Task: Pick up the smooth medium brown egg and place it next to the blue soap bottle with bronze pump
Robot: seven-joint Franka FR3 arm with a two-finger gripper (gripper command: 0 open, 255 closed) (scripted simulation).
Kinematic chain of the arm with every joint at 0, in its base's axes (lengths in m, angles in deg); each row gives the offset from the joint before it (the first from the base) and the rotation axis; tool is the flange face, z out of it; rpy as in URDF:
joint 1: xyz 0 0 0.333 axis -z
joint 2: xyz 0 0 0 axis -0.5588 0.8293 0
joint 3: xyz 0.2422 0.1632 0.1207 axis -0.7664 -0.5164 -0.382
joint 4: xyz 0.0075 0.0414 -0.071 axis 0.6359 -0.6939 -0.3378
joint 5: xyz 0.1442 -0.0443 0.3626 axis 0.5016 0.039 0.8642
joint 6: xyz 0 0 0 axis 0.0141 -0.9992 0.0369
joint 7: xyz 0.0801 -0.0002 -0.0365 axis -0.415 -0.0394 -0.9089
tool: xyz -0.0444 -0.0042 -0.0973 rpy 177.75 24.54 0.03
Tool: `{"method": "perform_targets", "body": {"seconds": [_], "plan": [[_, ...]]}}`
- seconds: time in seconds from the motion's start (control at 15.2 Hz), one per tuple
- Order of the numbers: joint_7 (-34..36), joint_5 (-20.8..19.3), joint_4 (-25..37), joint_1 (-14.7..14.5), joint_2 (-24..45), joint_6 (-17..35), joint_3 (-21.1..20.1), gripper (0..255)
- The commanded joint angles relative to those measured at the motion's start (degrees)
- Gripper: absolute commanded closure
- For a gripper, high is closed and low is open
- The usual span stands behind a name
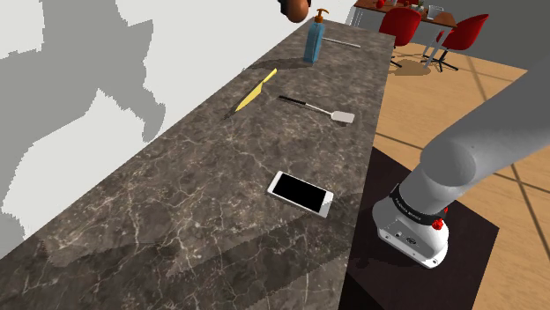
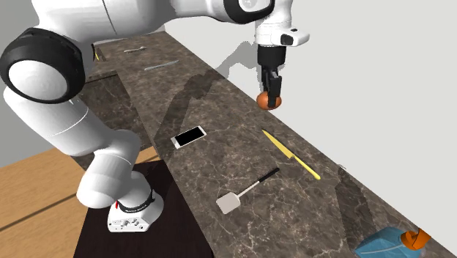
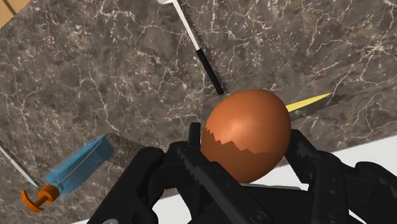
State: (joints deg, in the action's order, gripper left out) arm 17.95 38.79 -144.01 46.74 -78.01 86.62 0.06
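**Egg aloft over the marble.** Your tool point(image 2: 272, 94) hangs pointing straight down, its two black fingers pinching the brown egg point(image 2: 269, 100) clear of the dark marble worktop point(image 2: 220, 165), close to the edge that meets the white wall point(image 2: 351, 88). The blue soap bottle point(image 1: 314, 40) stands upright far along the worktop, well apart from the phone point(image 1: 301, 193) that lies near the stand point(image 1: 423, 255).

Between phone and bottle, the yellow knife point(image 1: 256, 91) lies toward the wall and the spatula point(image 1: 317, 108) toward the open front edge, with a bare lane of marble between them. You also have bare stone on the front-edge side of the bottle. Beyond the worktop's far end, red chairs point(image 1: 401, 22) stand on a wooden floor.

In the shoulder view the top edge cuts off the egg point(image 1: 295, 9), so it shows as a dark lump just beside the bottle's pump. In the second exterior view the bottom edge crops the bottle point(image 2: 388, 243).

In the wrist view the egg point(image 3: 248, 133) sits between the tool point(image 3: 245, 146) fingers, hiding part of the knife point(image 3: 308, 102). The bottle point(image 3: 79, 164) lies well off to one side.

The white arm point(image 2: 66, 95) rises from the stand and reaches out over the worktop.
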Motion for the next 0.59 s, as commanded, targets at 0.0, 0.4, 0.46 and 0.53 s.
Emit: {"method": "perform_targets", "body": {"seconds": [0.0,0.4,0.46,0.53], "plan": [[-2.94,-0.27,-0.19,1.18,-0.02,0.64,1.78,255],[-10.81,-1.16,0.45,4.56,1.24,2.54,6.62,255],[-12.08,-1.31,0.80,5.12,1.66,2.82,7.38,255],[-13.34,-1.46,1.21,5.68,2.14,3.08,8.13,255]]}}
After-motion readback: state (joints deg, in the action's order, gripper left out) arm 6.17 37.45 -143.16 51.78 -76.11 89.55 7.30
